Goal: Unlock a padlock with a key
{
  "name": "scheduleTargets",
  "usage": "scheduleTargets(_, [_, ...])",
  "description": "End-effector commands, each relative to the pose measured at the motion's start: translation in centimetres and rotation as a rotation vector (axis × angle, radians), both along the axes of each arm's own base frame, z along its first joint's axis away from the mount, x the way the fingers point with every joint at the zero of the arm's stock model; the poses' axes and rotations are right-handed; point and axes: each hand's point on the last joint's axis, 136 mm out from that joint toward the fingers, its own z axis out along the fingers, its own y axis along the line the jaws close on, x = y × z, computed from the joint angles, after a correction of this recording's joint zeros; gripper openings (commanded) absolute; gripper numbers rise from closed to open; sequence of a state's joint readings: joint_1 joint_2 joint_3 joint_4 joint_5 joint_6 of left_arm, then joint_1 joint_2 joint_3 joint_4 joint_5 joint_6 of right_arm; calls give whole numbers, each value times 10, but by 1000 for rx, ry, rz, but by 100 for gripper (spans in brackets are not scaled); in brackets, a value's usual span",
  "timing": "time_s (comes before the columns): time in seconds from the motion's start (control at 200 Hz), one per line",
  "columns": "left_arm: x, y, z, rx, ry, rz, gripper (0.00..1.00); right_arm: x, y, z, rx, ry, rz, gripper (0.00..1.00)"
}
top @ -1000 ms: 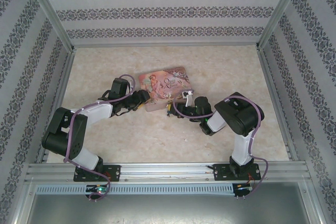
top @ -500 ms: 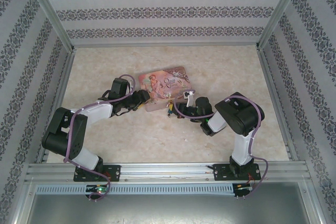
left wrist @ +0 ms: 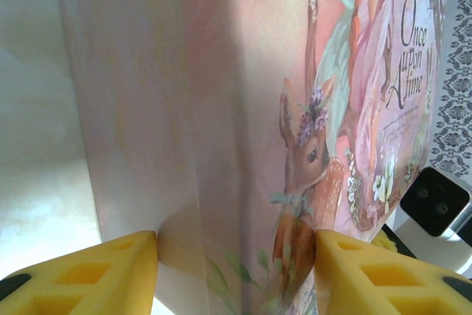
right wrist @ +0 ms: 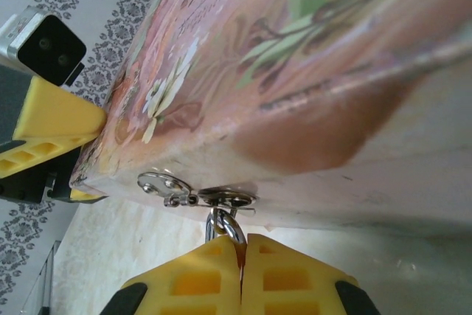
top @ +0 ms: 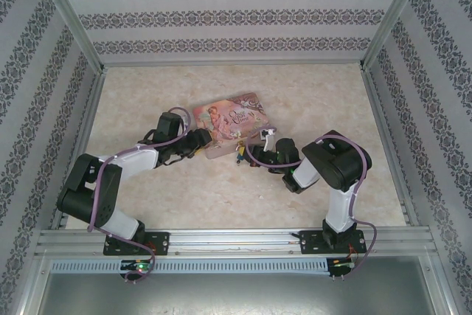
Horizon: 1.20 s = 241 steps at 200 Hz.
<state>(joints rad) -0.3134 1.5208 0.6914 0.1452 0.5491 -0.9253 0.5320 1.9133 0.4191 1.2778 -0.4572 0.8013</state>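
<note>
Right wrist, nearest: right gripper point(right wrist: 241, 245) clenched shut at padlock point(right wrist: 225, 225) shackle, looped through hasp point(right wrist: 195, 195) on box point(right wrist: 295, 71) front; actual pinch unclear. Beyond: left gripper point(left wrist: 234, 245) grasping box corner on desk point(left wrist: 37, 145). Pin box firmly, hold padlock steady, turn gently, avoid tugging hasp.

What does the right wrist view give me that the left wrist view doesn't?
Right wrist view: the silver hasp on the side of the pink tin box, and the padlock, its thin silver shackle hanging from the hasp and running down into the shut right gripper; the padlock's body is hidden by the fingers. Left wrist view: the lid's deer picture and its lettering, with the left gripper clamped across the box's end. Both share the box and the pale table.
</note>
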Motion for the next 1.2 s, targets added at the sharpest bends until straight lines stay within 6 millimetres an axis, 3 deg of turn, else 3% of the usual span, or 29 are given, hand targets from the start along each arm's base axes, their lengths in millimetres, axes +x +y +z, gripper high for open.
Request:
scheduleTargets(0.0, [-36,-2,-32,39,136,-40,54,5,-8,6,30,8,-53,0])
scheduleTargets(0.65, [-57,-2,-33,36,159,-46,54,16,-18,15,109,42,-156,0])
scheduleTargets(1.199, [-64,1,-32,42,155,-42,54,25,-9,24,166,73,-196,0])
